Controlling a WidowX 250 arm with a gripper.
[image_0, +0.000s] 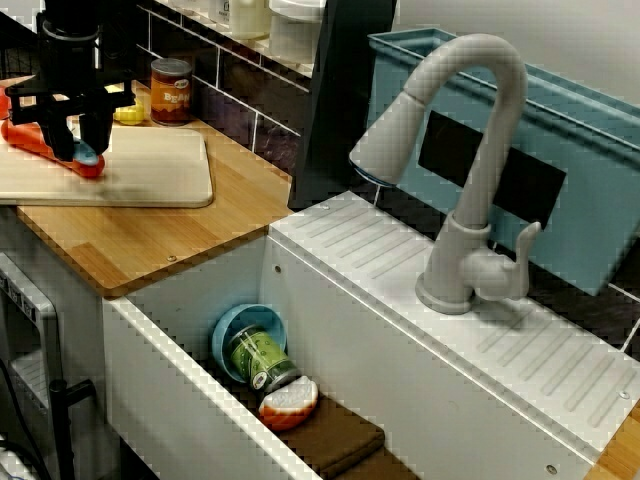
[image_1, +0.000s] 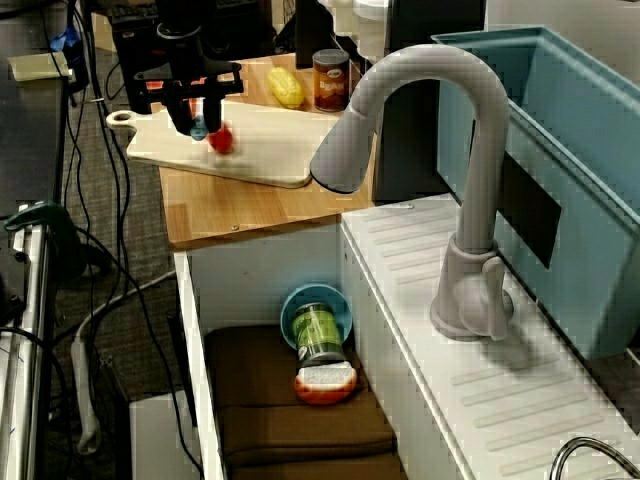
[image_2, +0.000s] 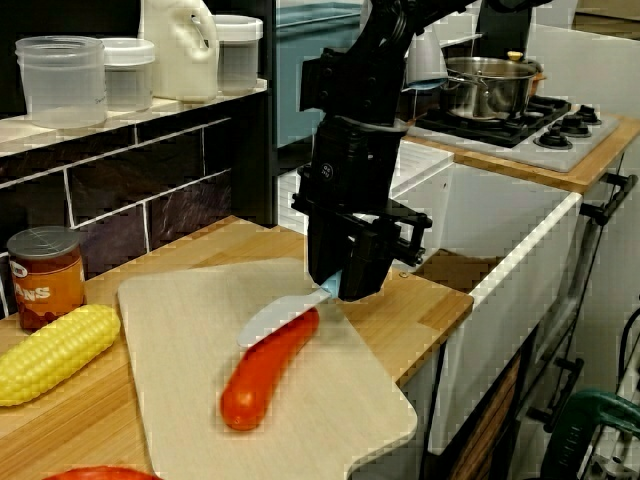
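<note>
Gripper (image_2: 345, 285) clamps the knife (image_2: 272, 320) by its handle; the blade rests on the red sausage (image_2: 262, 375), which lies diagonally across the cutting board (image_2: 180, 330).

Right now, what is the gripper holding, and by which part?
The gripper holds a knife by its blue handle; the blade rests against the red sausage.

You see a can (image_2: 44, 277) beside a corn cob (image_2: 52, 352) on the counter (image_0: 150, 235). A grey faucet (image_0: 470, 170) arches over the sink (image_0: 170, 400), where a green jar (image_0: 258, 358) lies against a blue bowl (image_0: 232, 335).
</note>
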